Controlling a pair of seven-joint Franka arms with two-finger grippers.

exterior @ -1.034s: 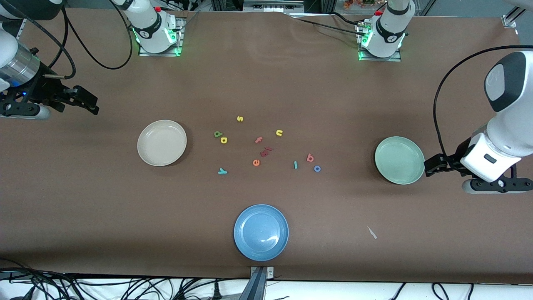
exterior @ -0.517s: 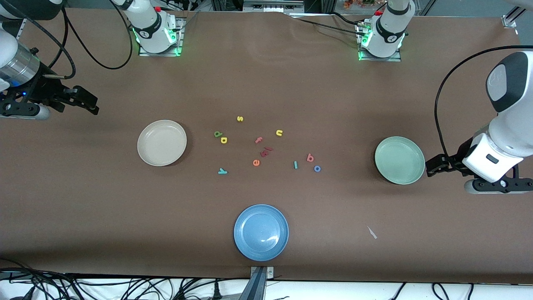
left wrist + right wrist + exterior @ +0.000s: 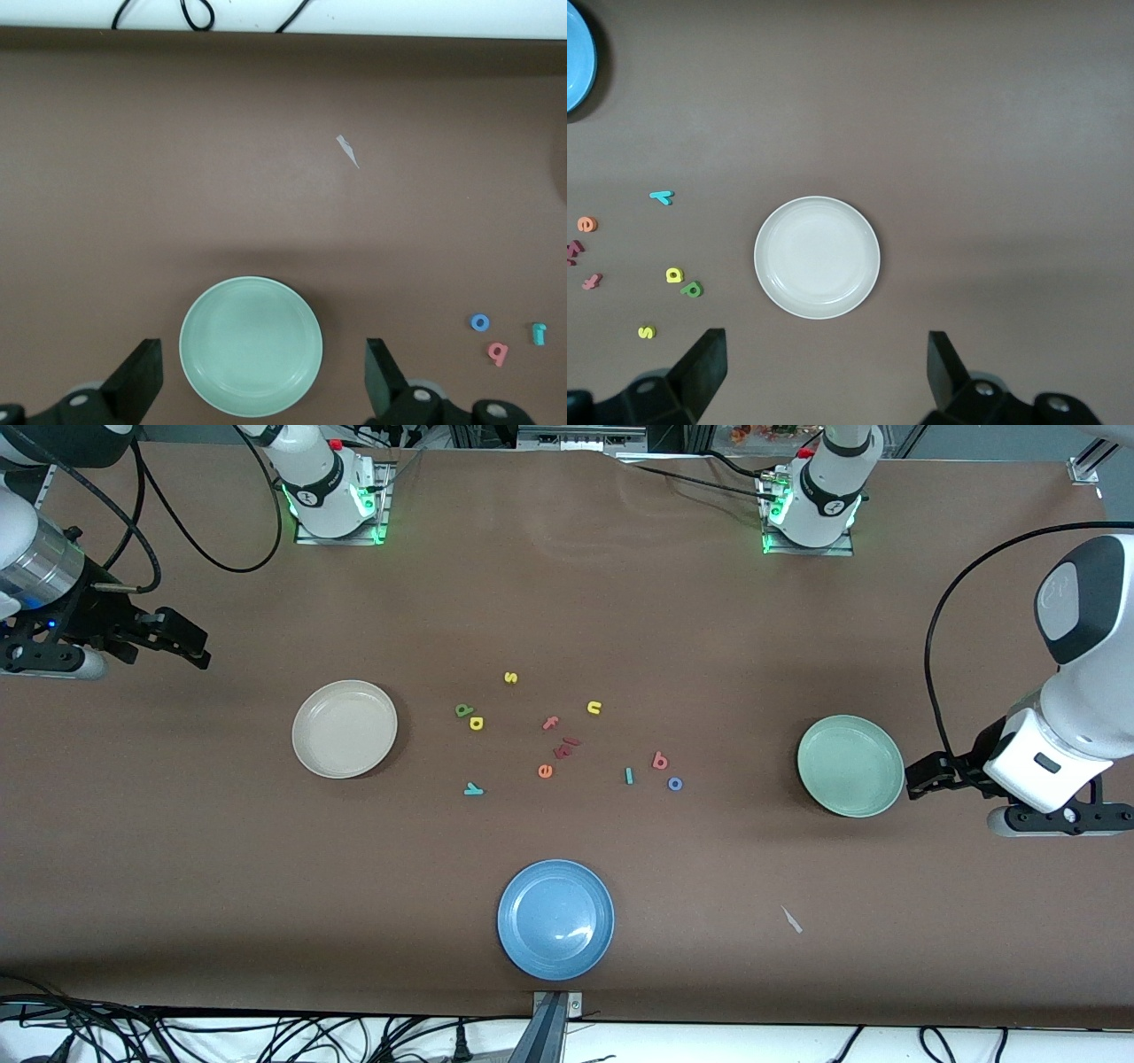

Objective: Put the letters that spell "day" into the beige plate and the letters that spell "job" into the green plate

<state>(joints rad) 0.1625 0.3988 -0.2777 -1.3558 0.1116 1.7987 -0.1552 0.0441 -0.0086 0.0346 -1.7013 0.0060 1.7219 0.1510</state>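
Observation:
The beige plate (image 3: pixel 345 729) and the green plate (image 3: pixel 850 766) both lie empty. Between them are scattered the dark green d (image 3: pixel 463 710), yellow a (image 3: pixel 477 724) and teal y (image 3: pixel 474 788), then the teal j (image 3: pixel 629 776), pink b (image 3: pixel 660 761) and blue o (image 3: pixel 675 784). My left gripper (image 3: pixel 915 781) hangs open over the table just beside the green plate (image 3: pixel 251 345), at the left arm's end. My right gripper (image 3: pixel 197 650) hangs open over the table at the right arm's end, apart from the beige plate (image 3: pixel 817 257). Neither holds anything.
A blue plate (image 3: pixel 555 919) sits near the table's front edge. A yellow s (image 3: pixel 510 677), yellow u (image 3: pixel 594 708), pink f (image 3: pixel 551 723), orange e (image 3: pixel 545 771) and dark red pieces (image 3: pixel 565 748) lie among the letters. A pale scrap (image 3: pixel 791 919) lies beside the blue plate.
The left arm has hardly moved from beside the green plate. The right arm and all letters have stayed put.

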